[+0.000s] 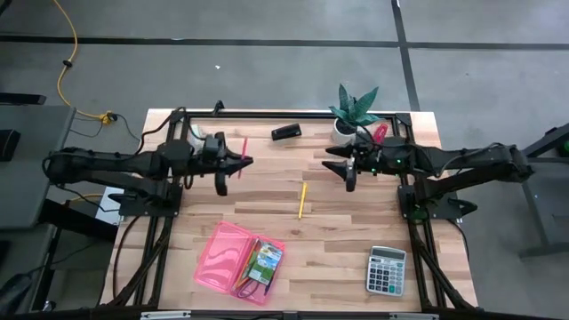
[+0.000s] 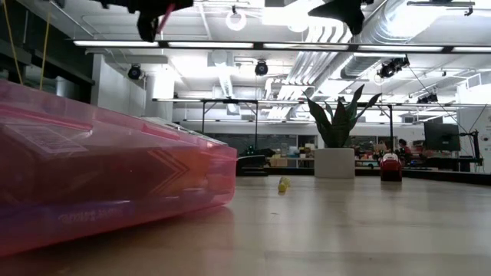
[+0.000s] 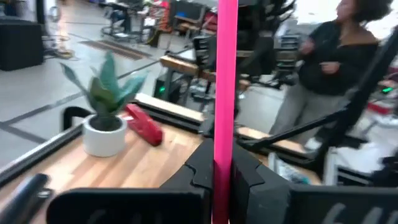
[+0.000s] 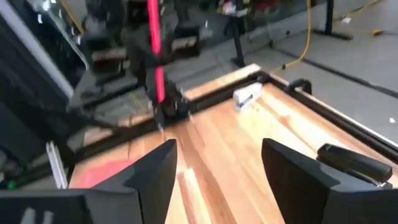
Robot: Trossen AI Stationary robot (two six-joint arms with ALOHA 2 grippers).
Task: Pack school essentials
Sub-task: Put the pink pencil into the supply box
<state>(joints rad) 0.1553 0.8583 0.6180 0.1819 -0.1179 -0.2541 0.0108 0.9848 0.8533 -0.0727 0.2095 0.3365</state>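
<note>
My left gripper [image 1: 245,162] is high above the table's left middle, shut on a pink pencil [image 1: 242,153]. The pencil also shows in the left wrist view [image 3: 226,74] and the low view [image 2: 163,18]. My right gripper [image 1: 330,166] is open and empty, high above the table's right middle, facing the left one [image 4: 217,167]. A yellow pencil [image 1: 301,200] lies flat on the table between them. An open pink case [image 1: 233,256] lies near the front edge, with a green-blue box [image 1: 266,259] and a few thin items in its right half. I see no scissors. My left gripper pinches the pink pencil's shaft [image 3: 225,155] between its two fingers. More of the pencil stands above the fingers than below. The fingers come level from the table's left and lie across the pencil. The pencil stands about upright, lifted clear of the table.
A grey calculator [image 1: 387,269] lies at the front right. A potted plant [image 1: 354,114] and a red oblong object [image 1: 380,133] stand at the far right, and a black object [image 1: 286,132] lies at the far middle. A person [image 3: 336,56] stands beyond the table.
</note>
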